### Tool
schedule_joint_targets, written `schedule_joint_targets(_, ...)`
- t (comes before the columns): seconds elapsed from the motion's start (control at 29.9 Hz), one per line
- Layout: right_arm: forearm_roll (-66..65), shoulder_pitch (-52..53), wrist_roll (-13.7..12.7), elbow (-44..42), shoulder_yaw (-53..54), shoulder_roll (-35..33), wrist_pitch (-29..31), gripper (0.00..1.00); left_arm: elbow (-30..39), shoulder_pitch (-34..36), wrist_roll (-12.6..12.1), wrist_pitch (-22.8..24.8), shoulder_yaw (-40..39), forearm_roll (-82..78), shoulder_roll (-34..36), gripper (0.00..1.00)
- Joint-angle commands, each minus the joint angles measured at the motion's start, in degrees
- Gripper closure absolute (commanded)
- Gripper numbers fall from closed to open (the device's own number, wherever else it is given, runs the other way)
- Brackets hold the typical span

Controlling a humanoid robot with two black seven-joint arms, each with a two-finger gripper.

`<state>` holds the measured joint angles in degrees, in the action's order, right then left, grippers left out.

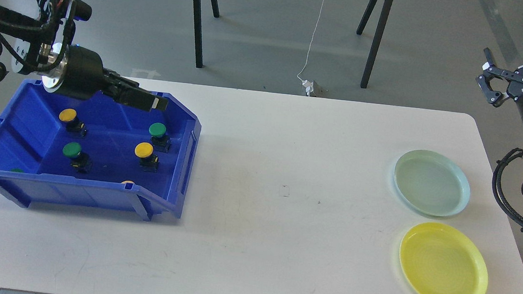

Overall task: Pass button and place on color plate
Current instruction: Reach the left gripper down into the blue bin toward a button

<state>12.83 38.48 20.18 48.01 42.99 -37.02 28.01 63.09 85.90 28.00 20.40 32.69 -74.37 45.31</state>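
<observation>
Grey floor w/ black stand legs across the top of the frame; below it the white rounded table (pixel 256 204) fills most of the view. At left sits the big blue plastic bin (pixel 20 109), holding yellow-capped push buttons (pixel 144 150) and green-capped ones (pixel 71 150).

At lower right is the yellow round plate (pixel 443 265), w/ the pale green round plate (pixel 431 182) just above it; both are empty.

My left gripper (pixel 153 103) hangs over the bin's back wall, fingers look pressed together, nothing held. My right gripper (pixel 491 80) waits at upper right, fingers spread, empty.

Risks, imo: buttons sit close, so a descent could knock a neighbour or catch the bin wall; a small cap may slip during handover; wrong colour plate.

Hard to see: two caps at the bin's front edge are mostly hidden by its wall; right arm is cut off by the frame edge.
</observation>
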Motion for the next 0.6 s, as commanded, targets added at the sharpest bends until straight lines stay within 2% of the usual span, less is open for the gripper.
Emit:
schedule_joint_targets(0.0, 0.0, -1.03, 0.03, -0.1, -0.01, -0.25, -0.01, 0.01, -4.1, -5.02, 0.0, -3.95, 2.03, -0.51, -3.11, 0.0)
schedule_joint_targets(0.1, 0.0, -1.21, 0.03, -0.1, -0.01, -0.34, -0.01, 0.01, -5.96, -7.58, 0.0, -5.54, 1.94, -0.43, -4.43, 0.0)
schedule_joint_targets(0.27, 0.0, -1.21, -0.05, 0.07, 0.08, -0.25, -0.01, 0.01, -8.24, -8.99, 0.0, -5.63, 2.03, -0.16, -6.1, 0.0)
schedule_joint_targets(0.57, 0.0, -1.65, 0.03, 0.07, 0.08, -0.16, -0.01, 0.01, -16.76, -14.79, 0.0, -6.59, 1.76, 0.54, -11.29, 0.0)
